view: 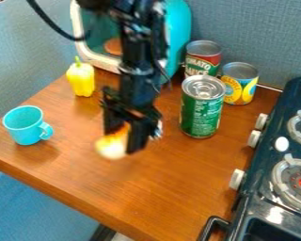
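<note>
My gripper (122,140) hangs over the wooden surface (153,193), its fingers closed on a yellow-and-white thing with an orange patch (111,147). It is too blurred for me to name it. It pokes out below my fingertips, on the side toward the viewer, and I cannot tell whether its underside touches the wood.

As I judge it, the grasp is done. Setting the thing down and letting go are still undone, since it sits between my fingers.

To the left of my gripper in the view, and well apart from it, is a light blue cup (21,128), upright. Beyond my gripper, up and to the left, stands a yellow pepper (81,81). To its right is a green can (201,113), upright, with a red-labelled can (202,66) and a yellow-labelled can (241,88) behind it. A turquoise toy oven (178,28) is behind my arm, and the dark stove (264,162) lies farther right, past the cans.
</note>
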Controlling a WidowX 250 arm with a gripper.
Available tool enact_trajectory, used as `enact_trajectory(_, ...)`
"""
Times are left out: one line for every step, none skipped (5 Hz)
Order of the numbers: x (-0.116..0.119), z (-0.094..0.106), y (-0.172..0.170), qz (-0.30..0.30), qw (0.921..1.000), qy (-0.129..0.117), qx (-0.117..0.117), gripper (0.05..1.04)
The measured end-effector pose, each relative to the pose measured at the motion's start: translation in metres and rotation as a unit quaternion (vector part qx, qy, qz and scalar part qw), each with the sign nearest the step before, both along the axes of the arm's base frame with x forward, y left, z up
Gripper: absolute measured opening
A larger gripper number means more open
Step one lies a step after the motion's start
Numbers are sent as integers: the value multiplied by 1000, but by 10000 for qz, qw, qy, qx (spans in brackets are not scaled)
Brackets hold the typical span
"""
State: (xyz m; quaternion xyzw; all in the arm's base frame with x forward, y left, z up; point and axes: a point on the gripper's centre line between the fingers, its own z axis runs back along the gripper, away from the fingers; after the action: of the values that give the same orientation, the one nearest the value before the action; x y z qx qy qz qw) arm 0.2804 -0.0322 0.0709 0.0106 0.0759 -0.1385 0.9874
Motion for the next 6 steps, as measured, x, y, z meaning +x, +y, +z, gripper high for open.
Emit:
enact_trajectory(-9,-9,-19,107,9999,31,-72,700)
enact_trajectory(-10,-10,-35,353,9992,-30,-162,700)
enact_trajectory(-9,-17,-40,734,9970,-47,-243,700)
enact_trajectory(-7,-35,-48,877,9960,22,-164,700)
enact_trajectory(-4,-54,-53,1012,9948,73,-28,700)
enact_trajectory(7,-58,-55,1124,9937,-13,-5,700)
